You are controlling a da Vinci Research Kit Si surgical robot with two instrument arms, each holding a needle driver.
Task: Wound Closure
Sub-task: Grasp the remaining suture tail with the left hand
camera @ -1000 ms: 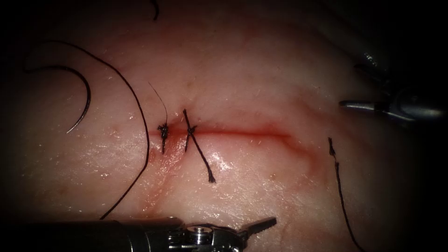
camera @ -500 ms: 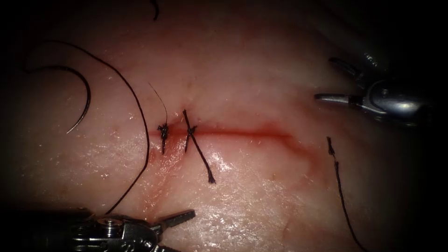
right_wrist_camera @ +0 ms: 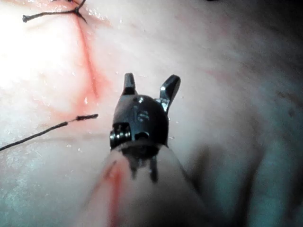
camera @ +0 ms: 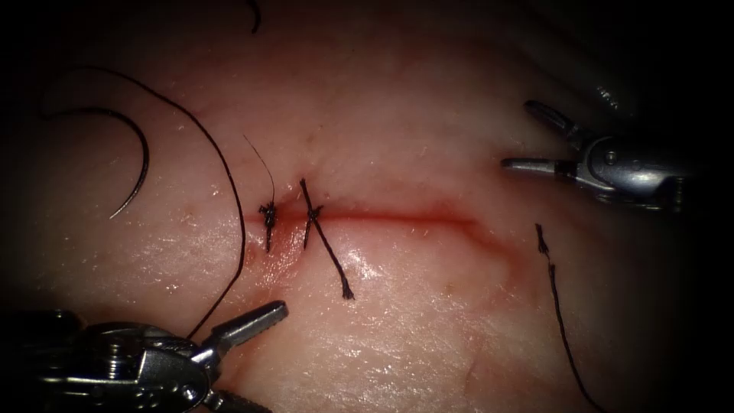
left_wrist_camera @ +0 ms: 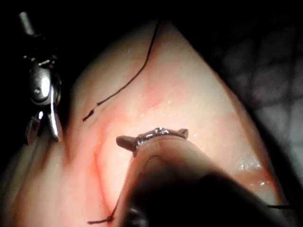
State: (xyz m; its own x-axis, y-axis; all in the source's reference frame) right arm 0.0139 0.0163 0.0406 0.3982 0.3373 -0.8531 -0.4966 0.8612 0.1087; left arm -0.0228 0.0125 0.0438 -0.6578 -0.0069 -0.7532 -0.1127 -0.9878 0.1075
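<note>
The cut (camera: 397, 218) runs across the tissue (camera: 413, 329), with two tied stitches (camera: 267, 214) (camera: 310, 218) at its left end. The curved needle (camera: 141, 153) lies free on the tissue, far left of the cut, held by neither tool. Its long thread (camera: 229, 176) sweeps down towards my left tool (camera: 271, 358), which is open near the bottom left and holds nothing. My right tool (camera: 520, 135) hovers open and bare beyond the cut's right end. In the wrist views the left tool (left_wrist_camera: 151, 136) and the right tool (right_wrist_camera: 150, 80) both have their jaws spread.
A loose cut piece of thread (camera: 554, 298) lies on the tissue right of the cut; it also appears as a thread piece (right_wrist_camera: 47, 130) near the right tool. Red fluid (camera: 279, 245) stains the tissue around the stitches. The right tool (left_wrist_camera: 42, 109) appears in the left wrist view.
My left tool has moved left and slightly up along the bottom edge, and its jaws now stand apart. My right tool has come in leftwards towards the cut's right end, jaws still open.
</note>
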